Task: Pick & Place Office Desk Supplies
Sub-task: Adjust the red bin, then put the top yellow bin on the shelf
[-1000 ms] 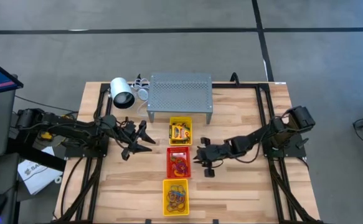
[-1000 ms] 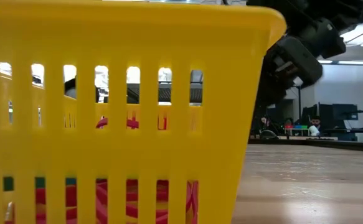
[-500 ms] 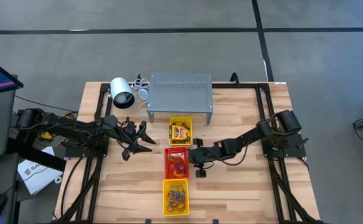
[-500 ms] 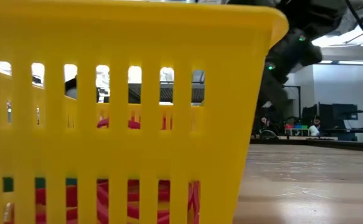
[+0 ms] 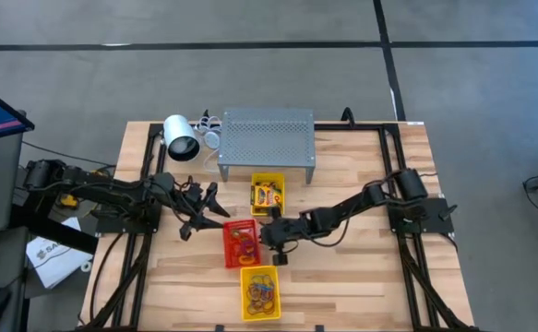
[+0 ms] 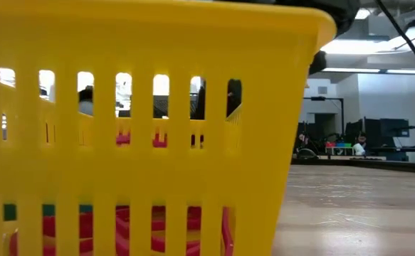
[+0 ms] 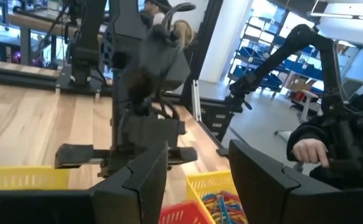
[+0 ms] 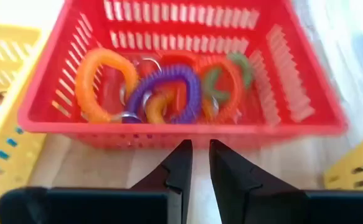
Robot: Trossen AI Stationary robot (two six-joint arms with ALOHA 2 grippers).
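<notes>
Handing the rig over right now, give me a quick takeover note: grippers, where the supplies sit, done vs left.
Left gripper: open, empty, hovering left of the trays.
Right gripper: fingers nearly shut, empty, against the right wall of the red slotted plastic tray, which now sits skewed out of the tray column.
Coiled loops in orange, purple and green lie in that red tray; card packets in the far yellow tray; rubber bands in the near yellow tray.
Done: supplies binned.
Left: probably straighten the red tray.

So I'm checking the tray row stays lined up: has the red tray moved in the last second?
Yes. The red tray has slid toward the left arm's side, out of line with the two yellow trays, with the right gripper against its edge.
</notes>
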